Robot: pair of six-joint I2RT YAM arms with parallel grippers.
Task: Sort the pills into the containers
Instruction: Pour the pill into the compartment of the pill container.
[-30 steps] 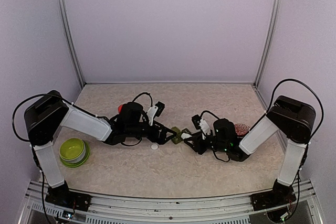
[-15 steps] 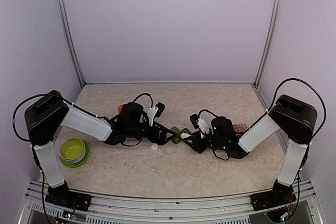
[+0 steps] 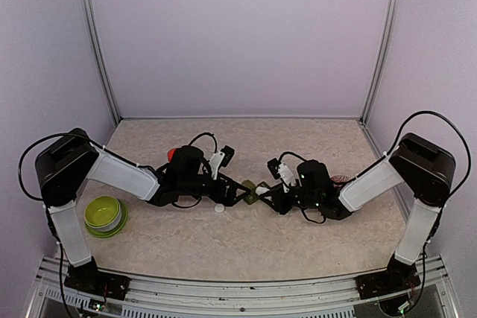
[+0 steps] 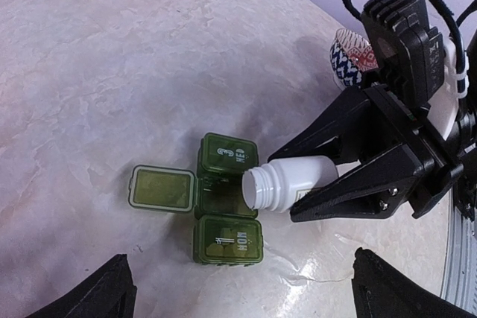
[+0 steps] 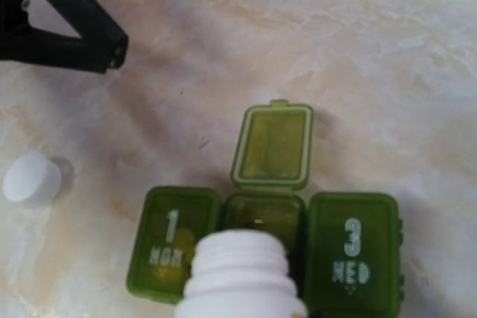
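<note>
Right claw (image 4: 289,182) is clamping white bottle (image 5: 242,277) lengthwise left-right, mouth pointing left over pill box's (image 4: 228,240) open middle compartment (image 5: 262,212); left claw (image 4: 242,288) is gaping, empty.

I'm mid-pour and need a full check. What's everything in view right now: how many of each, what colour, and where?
pill box: one, dark green, table centre; middle lid open, outer two shut
white bottle: one, white, uncapped, tipped over the open middle compartment
cap: one, white, on the table beside the pill box
bowls: two, lime green on top of a pale grey one, stacked on a green dish near the left arm's base
red bottle: one, red, behind the left arm, mostly hidden
patterned cup: one, red, white and blue, beside the right arm
left pincer: one, black, open, empty, at the pill box
right pincer: one, black, shut on the white bottle
</note>
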